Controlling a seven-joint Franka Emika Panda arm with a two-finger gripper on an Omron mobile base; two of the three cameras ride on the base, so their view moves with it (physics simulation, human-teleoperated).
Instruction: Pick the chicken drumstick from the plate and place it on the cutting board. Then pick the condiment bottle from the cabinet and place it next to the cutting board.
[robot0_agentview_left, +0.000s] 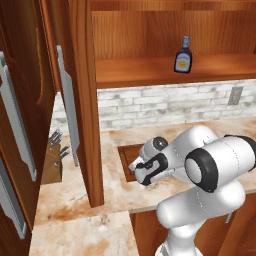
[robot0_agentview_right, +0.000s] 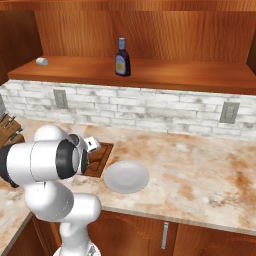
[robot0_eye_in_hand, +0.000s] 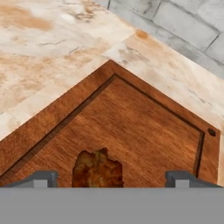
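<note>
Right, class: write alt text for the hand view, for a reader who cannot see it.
A dark brown chicken drumstick lies on a wooden cutting board, between the two spread fingertips of the open gripper. One corner of the grooved board points up the picture, over a mottled beige counter that meets a grey brick wall.

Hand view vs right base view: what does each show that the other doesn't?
Hand view alone: the chicken drumstick lying on the cutting board, between the fingertips of the open gripper, plus the board's edge groove.
Right base view alone: the empty plate, the condiment bottle on the cabinet shelf, wall outlets, a knife block.
Both: the board, marbled counter, brick backsplash.
</note>
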